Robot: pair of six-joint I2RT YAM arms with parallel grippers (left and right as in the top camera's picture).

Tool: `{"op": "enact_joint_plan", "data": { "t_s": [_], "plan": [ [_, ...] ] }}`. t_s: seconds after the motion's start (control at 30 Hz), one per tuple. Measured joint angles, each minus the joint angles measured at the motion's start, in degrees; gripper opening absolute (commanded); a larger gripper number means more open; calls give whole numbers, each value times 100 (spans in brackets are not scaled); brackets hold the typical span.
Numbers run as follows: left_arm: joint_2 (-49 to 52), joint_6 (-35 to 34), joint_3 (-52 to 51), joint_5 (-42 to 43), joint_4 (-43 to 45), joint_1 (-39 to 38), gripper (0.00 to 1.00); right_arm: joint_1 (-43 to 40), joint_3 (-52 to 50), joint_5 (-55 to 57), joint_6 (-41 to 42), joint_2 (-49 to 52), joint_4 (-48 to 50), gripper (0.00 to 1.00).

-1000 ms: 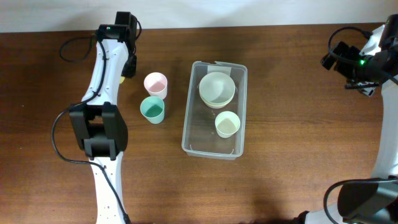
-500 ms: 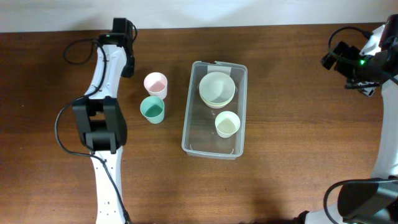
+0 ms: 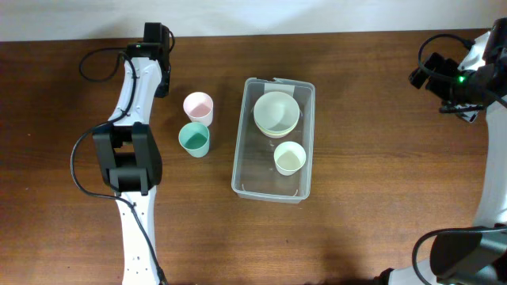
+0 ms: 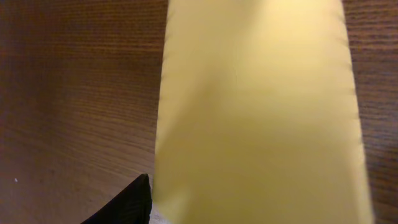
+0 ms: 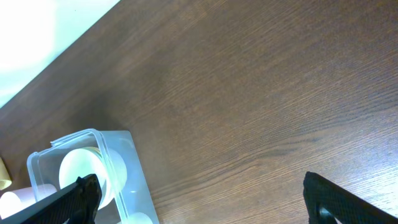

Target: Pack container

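Note:
The clear container (image 3: pixel 240 170) stands mid-table and holds a pale green bowl (image 3: pixel 276 113) and a pale green cup (image 3: pixel 290 158). A pink cup (image 3: pixel 198 107) and a teal cup (image 3: pixel 194 140) stand to its left. My left gripper (image 3: pixel 162 79) is at the far left, beyond the pink cup. In the left wrist view a yellow cup (image 4: pixel 261 112) fills the frame against one black finger (image 4: pixel 127 202); the other finger is hidden. My right gripper (image 5: pixel 202 180) is open and empty over bare wood at the far right. The container (image 5: pixel 134 174) also shows in the right wrist view.
The right arm (image 3: pixel 459 75) hangs near the table's right back edge. A black cable (image 3: pixel 99 59) lies by the left arm at the back left. The wall edge runs along the back of the table.
Over the last second my left gripper has moved down and now covers the yellow cup that showed beside it. The right arm has not moved.

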Motion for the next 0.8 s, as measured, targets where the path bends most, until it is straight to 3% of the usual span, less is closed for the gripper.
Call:
{"op": "enact_joint_plan", "data": {
  "t_s": [0.43, 0.7, 0.8],
  "plan": [
    [0, 92, 0, -321, 516, 0, 49, 0, 0, 2, -2, 0, 0, 99],
    [2, 254, 0, -398, 719, 2, 9, 0, 0, 2, 0, 0, 0, 99],
    [0, 251, 7, -485, 807, 2, 1, 0, 0, 0, 2, 0, 0, 99]
  ]
}}
